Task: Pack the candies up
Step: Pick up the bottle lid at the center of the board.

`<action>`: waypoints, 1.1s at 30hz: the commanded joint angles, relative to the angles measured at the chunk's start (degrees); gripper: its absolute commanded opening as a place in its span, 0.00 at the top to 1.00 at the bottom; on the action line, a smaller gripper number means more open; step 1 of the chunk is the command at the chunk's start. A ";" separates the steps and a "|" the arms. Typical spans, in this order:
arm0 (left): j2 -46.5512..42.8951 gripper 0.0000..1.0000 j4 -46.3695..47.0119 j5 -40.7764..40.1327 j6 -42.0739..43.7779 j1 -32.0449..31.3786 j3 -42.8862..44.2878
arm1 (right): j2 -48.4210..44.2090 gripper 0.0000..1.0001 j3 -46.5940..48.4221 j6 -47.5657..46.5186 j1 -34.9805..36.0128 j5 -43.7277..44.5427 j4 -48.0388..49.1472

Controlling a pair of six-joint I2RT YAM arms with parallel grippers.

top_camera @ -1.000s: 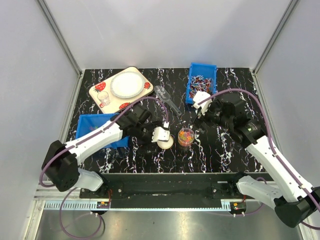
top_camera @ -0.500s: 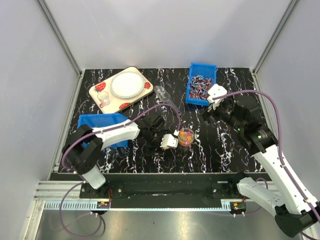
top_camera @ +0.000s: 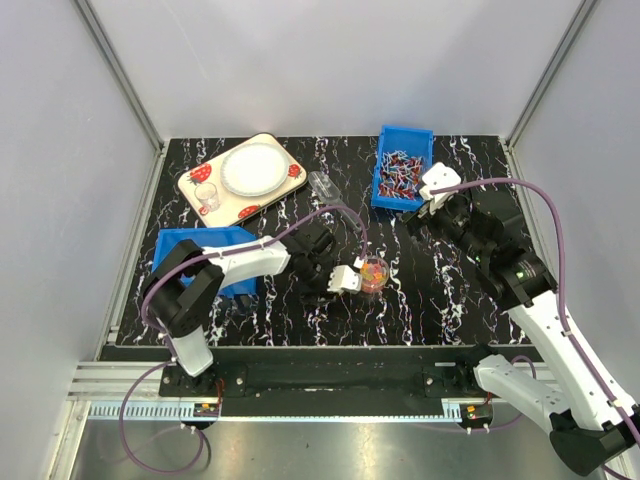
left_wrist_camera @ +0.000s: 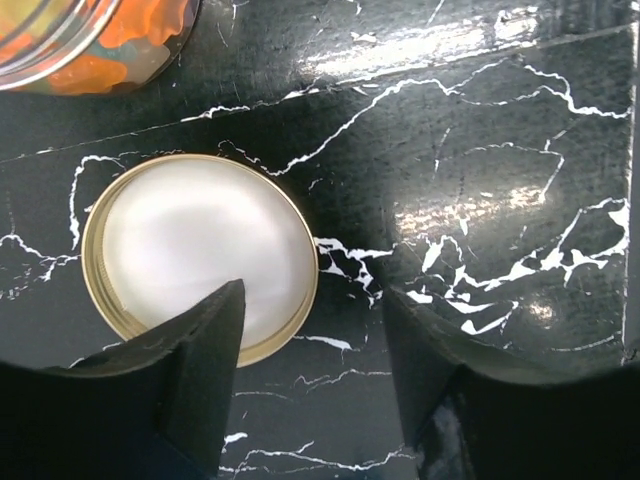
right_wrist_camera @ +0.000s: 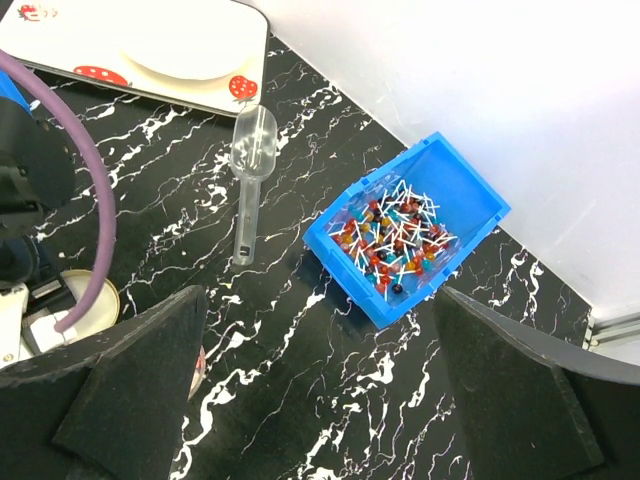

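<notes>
Candies (left_wrist_camera: pixel 140 22): in the uncapped jar (left_wrist_camera: pixel 45 75), mid-surface (left_wrist_camera: pixel 480 150), toward the near edge.
Handling: small, light, soft, so best taken by the jar's wall.
Lid (left_wrist_camera: pixel 190 240): flat beside the jar.
Left pincer (left_wrist_camera: pixel 310 385): spread, straddling the lid's rim, pinching nothing.
Right pincer (right_wrist_camera: pixel 315 400): spread wide, empty.

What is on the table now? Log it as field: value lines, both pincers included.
jar: lid off, candies inside, standing on the table
lid: flat on the table beside the jar
left pincer: open, straddling the lid's rim, nothing held
right pincer: open, empty, above the table
scoop: clear, lying between tray and blue bin
blue bin contents: stick sweets
</notes>
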 commanded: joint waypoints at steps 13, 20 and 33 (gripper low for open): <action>4.08 0.80 0.88 -4.35 -2.26 -2.97 4.59 | -1.37 0.00 1.21 1.06 -0.38 1.45 2.82; 3.99 1.00 -1.49 -5.32 -4.46 -3.06 5.30 | -1.72 0.00 1.91 1.24 -0.38 1.89 2.73; -8.14 1.00 -26.52 15.12 6.43 2.28 12.57 | 2.31 0.02 9.37 -9.47 -0.38 -9.68 -8.94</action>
